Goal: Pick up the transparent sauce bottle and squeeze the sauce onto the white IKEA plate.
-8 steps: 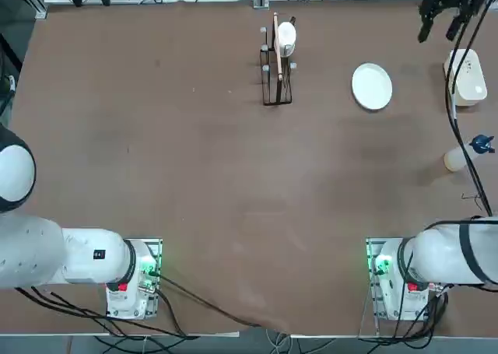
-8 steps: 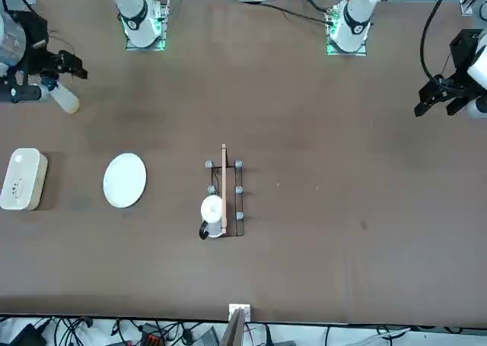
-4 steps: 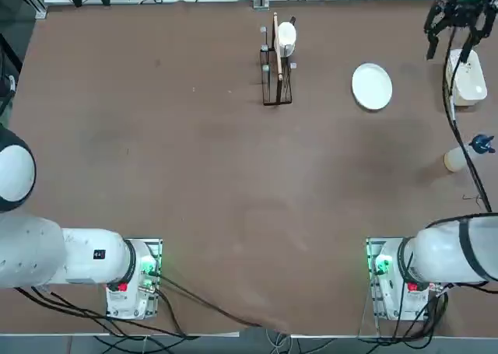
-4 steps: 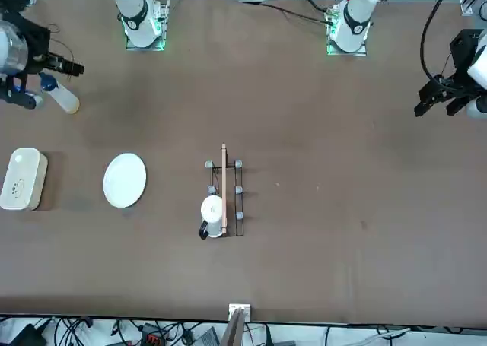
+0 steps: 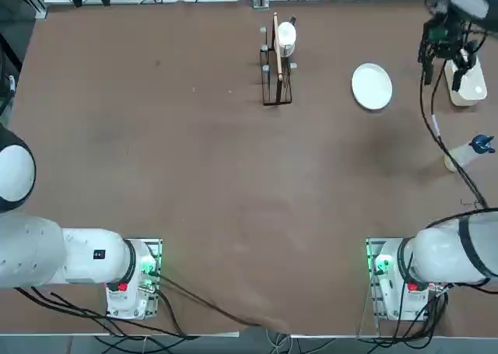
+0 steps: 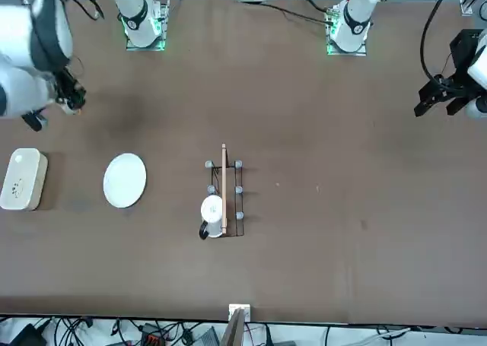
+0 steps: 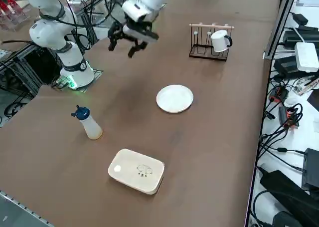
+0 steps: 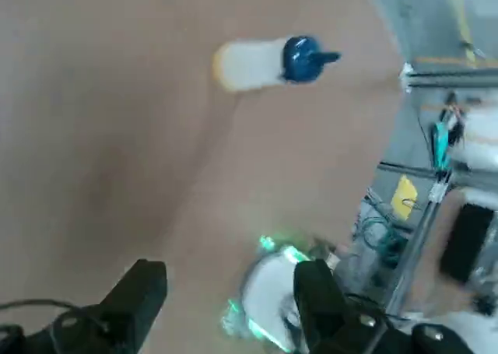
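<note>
The transparent sauce bottle (image 5: 461, 157) stands upright near the table's right edge, cream-bodied with a dark blue cap (image 7: 81, 112). It also shows in the right side view (image 7: 90, 125) and the wrist view (image 8: 250, 64). The white IKEA plate (image 5: 372, 85) (image 6: 125, 180) (image 7: 175, 98) lies further back, to the bottle's left. My right gripper (image 5: 442, 64) (image 7: 122, 48) (image 8: 229, 292) hangs open and empty high over the table, between the plate and a white box, well apart from the bottle. In the front view my arm (image 6: 34, 49) covers the bottle.
A white rounded box (image 5: 468, 79) (image 7: 137, 170) lies at the far right, beyond the bottle. A wire rack with a white mug (image 5: 277, 58) (image 7: 211, 40) stands at the back middle. The table's right edge (image 7: 30, 202) runs close to the bottle.
My right arm has swung back from the far right corner toward the space between plate and box, its wrist turning. The gripper stays open. Bottle and plate have not moved.
</note>
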Motion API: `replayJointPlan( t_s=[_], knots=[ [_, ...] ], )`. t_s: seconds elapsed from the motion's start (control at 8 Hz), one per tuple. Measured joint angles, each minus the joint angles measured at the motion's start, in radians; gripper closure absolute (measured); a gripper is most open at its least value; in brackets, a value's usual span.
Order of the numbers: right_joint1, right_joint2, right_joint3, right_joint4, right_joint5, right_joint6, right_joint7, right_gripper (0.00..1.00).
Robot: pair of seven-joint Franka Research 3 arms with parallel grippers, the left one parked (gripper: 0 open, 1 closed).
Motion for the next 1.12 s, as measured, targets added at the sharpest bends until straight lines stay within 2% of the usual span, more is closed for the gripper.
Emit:
replayJointPlan(
  t_s=[0.25,0.38,0.75,1.0,1.12],
  knots=[
    [0.015,0.014,0.006,-0.124,-0.124,0.153,0.392,0.00],
    [0.015,0.037,0.007,-0.157,-0.214,0.173,0.589,0.00],
    [0.009,0.220,-0.001,-0.194,-0.406,0.210,1.150,0.00],
    [-0.016,0.327,-0.006,-0.193,-0.509,0.220,1.384,0.00],
    [-0.047,0.355,-0.008,-0.194,-0.562,0.221,1.444,0.00]
  ],
)
